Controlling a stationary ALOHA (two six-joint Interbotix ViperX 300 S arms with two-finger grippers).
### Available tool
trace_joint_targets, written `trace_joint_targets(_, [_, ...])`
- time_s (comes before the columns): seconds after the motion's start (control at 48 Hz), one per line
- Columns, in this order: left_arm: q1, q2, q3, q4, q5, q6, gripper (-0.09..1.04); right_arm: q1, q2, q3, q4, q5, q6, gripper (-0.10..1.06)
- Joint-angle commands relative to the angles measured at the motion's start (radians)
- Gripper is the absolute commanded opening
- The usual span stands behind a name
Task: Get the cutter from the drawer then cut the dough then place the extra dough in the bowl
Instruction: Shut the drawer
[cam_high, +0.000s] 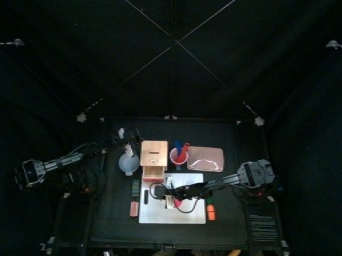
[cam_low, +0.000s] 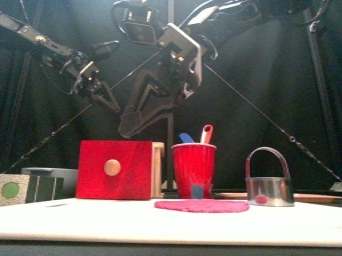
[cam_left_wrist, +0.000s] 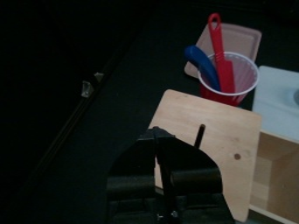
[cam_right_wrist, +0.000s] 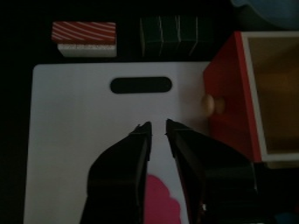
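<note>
flat pink dough (cam_low: 201, 206), round metal cutter (cam_low: 270, 191)

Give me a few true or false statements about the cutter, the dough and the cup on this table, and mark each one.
1. The metal cutter stands upright on the table, and no claw holds it. True.
2. The red cup holds a single knife. False: it holds two, a blue knife and a red knife.
3. The dough lies flat on the white cutting board. True.
4. The right claw is gripping the dough. False: it hangs above the board, slightly open, with nothing in it.
</note>
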Motion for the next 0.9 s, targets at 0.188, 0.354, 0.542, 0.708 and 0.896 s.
trace_joint_targets(0.188, [0.035, 0.239, -0.215, 0.091, 0.158, 0.060, 0.31, -0.006, 0.021, -0.071, 0.009, -0.006, 0.000, 0.33])
trace_joint_targets(0.354, [0.087, 0.368, -0.301, 0.114, 0.183, 0.137, 0.31, -0.008, 0.058, -0.100, 0.017, -0.008, -0.002, 0.22])
trace_joint_targets(0.542, [0.118, 0.469, -0.394, 0.112, 0.245, 0.201, 0.30, -0.014, 0.100, -0.138, 0.018, 0.005, -0.002, 0.17])
trace_joint_targets(0.708, [0.120, 0.546, -0.476, 0.107, 0.319, 0.252, 0.30, -0.037, 0.137, -0.176, 0.028, 0.023, -0.002, 0.16])
trace_joint_targets(0.896, [0.115, 0.589, -0.520, 0.089, 0.394, 0.282, 0.30, -0.064, 0.173, -0.219, 0.037, 0.063, -0.005, 0.16])
